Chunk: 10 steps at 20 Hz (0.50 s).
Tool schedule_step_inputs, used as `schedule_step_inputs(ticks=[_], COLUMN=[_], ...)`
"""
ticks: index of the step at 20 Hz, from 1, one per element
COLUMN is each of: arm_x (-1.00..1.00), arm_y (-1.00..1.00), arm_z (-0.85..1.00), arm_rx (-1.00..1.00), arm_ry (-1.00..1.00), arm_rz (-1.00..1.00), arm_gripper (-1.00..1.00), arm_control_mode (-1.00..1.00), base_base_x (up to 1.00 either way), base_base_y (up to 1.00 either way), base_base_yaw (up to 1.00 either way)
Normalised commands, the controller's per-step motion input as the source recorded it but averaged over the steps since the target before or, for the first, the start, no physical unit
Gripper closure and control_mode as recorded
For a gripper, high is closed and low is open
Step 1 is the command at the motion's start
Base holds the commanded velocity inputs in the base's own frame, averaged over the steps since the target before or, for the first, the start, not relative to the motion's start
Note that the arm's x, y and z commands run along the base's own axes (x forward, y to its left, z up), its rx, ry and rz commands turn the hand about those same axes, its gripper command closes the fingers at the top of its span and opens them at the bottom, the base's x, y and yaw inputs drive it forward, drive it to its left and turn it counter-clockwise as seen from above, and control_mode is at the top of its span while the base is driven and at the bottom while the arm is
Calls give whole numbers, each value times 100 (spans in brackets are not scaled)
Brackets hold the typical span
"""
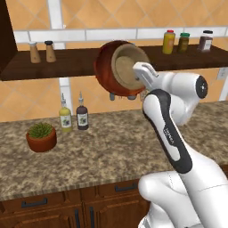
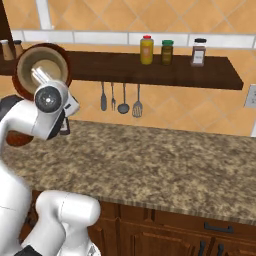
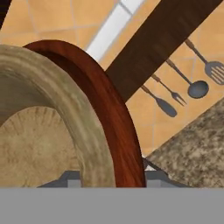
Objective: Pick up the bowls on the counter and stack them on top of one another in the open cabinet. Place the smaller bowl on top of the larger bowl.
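The larger red-brown bowl [image 1: 103, 67] hangs tipped on its side in front of the open cabinet shelf [image 1: 71, 62], well above the counter [image 1: 111, 147]. The smaller tan bowl [image 1: 126, 67] sits nested inside it, its opening facing the arm. My gripper [image 1: 141, 76] is shut over the two rims together at the bowls' right edge. In the hand view the tan rim [image 3: 52, 100] and the red-brown rim [image 3: 111, 113] pass between my fingertips [image 3: 70, 177]. From the right base view both bowls [image 2: 44, 62] show above my wrist, at the shelf's [image 2: 150, 70] left end.
A terracotta plant pot [image 1: 41, 137] and two bottles [image 1: 73, 116] stand on the counter's left. Two shakers [image 1: 42, 52] and three jars [image 1: 183, 42] occupy the shelf. Utensils [image 2: 120, 97] hang under the shelf. A wall outlet [image 2: 251, 96] is at the right.
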Motion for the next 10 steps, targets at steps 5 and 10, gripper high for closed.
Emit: schedule_step_inputs(ticks=[5, 10], arm_x=[99, 100], arm_y=[-10, -4], arm_z=[100, 51], arm_rx=[15, 3], arm_ry=[24, 42], arm_rz=[-19, -10], arm_gripper=[100, 100], arm_control_mode=[-100, -100], base_base_x=[0, 0], base_base_y=[0, 0], base_base_yaw=[0, 0])
